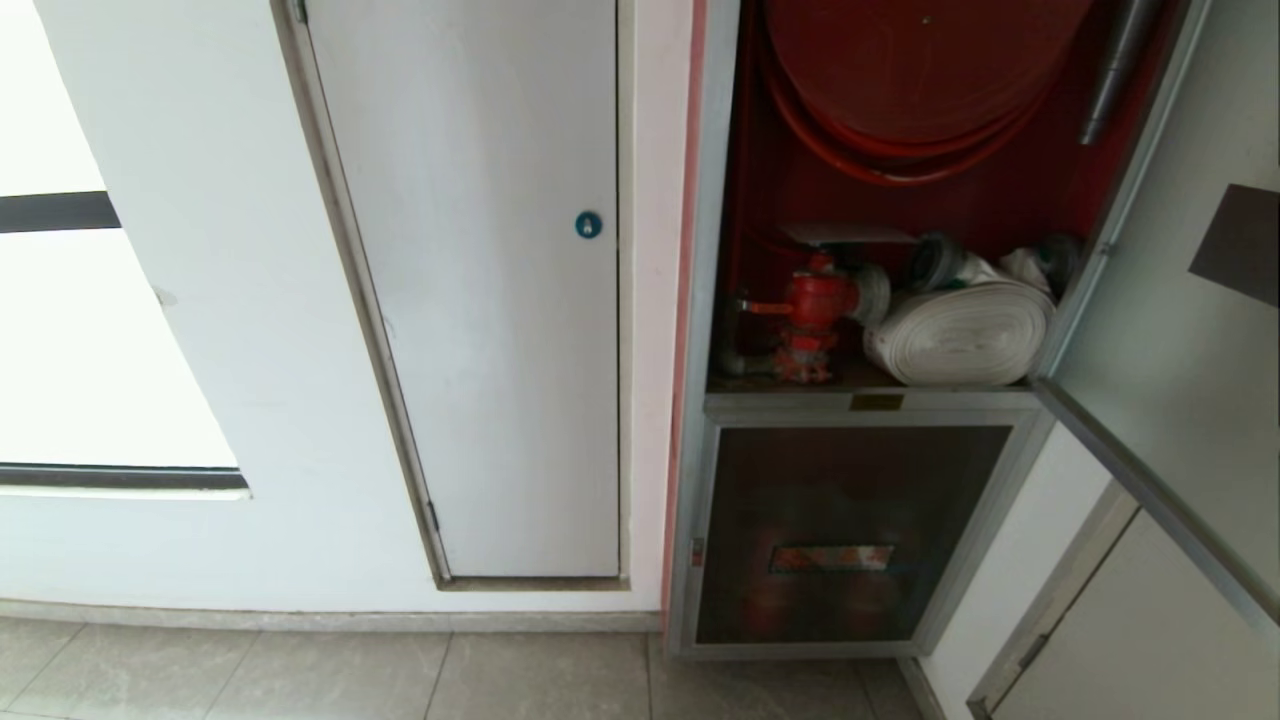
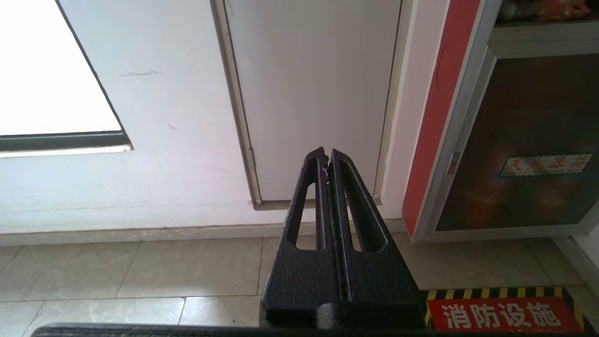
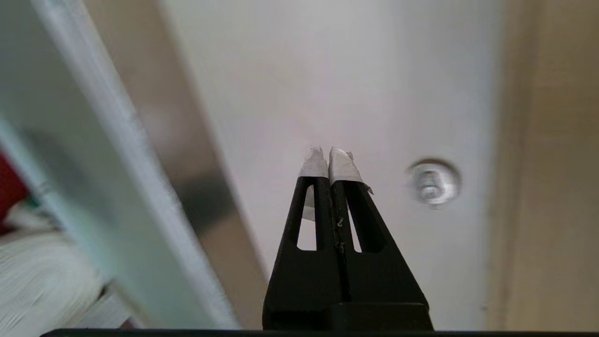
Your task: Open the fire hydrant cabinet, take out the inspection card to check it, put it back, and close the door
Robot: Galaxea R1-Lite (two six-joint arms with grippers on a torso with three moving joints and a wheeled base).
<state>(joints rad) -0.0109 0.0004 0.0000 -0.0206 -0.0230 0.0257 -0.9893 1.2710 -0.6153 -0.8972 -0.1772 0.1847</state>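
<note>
The fire hydrant cabinet (image 1: 712, 300) stands open, showing a red hose reel (image 1: 920, 70), a red valve (image 1: 815, 300) and a white rolled hose (image 1: 960, 335). A thin pale sheet, the inspection card (image 1: 850, 234), lies flat just above the valve. The door (image 1: 1170, 330) is swung out to the right. Neither gripper is in the head view. In its wrist view my right gripper (image 3: 329, 154), with white-taped tips, is shut and empty, just beyond the door's silver frame edge (image 3: 117, 164), with the hose (image 3: 37, 281) behind it. My left gripper (image 2: 326, 157) is parked low, shut and empty.
A plain white door (image 1: 480, 300) with a blue round lock (image 1: 588, 224) is left of the cabinet. Below the open bay is a smaller glass door (image 1: 850, 530) with a red label strip. The right gripper faces a white panel with a silver round lock (image 3: 433, 182). A hazard-striped red sign (image 2: 503, 316) lies on the tiled floor.
</note>
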